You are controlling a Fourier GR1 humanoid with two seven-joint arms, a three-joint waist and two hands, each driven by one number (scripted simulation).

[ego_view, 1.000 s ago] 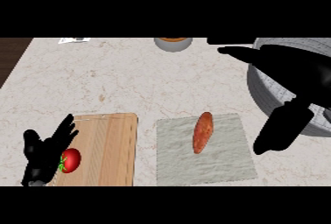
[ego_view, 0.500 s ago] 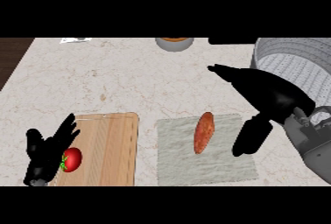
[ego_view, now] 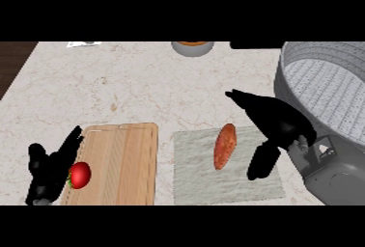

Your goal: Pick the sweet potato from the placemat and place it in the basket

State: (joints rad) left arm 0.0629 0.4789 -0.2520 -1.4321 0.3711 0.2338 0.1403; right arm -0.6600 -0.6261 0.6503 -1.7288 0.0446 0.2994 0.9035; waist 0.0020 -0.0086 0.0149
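1. One hand has the job here: the right hand [ego_view: 276, 126] hangs just at 3 o'clock of the sweet potato [ego_view: 225, 146]. Its fingers are spread and straight and hold nothing, and a gap shows between hand and potato.
2. The sweet potato lies on the upper middle of the grey placemat [ego_view: 206, 188], its long axis running roughly from 12 to 6 o'clock.
3. The best grasp is probably across the short width at the thick middle, thumb on one side and fingers on the other. The tapered ends would likely slip out.
4. The fingers should curl only once they straddle the potato, because dragging them over the mat could shift it.
5. The basket [ego_view: 331, 79] stands at about 2 o'clock of the potato. Its wall looks tall, so the lift should clear the rim before moving across.
6. The left hand [ego_view: 44, 173] rests open at 9 o'clock, beside the tomato [ego_view: 80, 174] on the cutting board [ego_view: 121, 159], well apart from the work.
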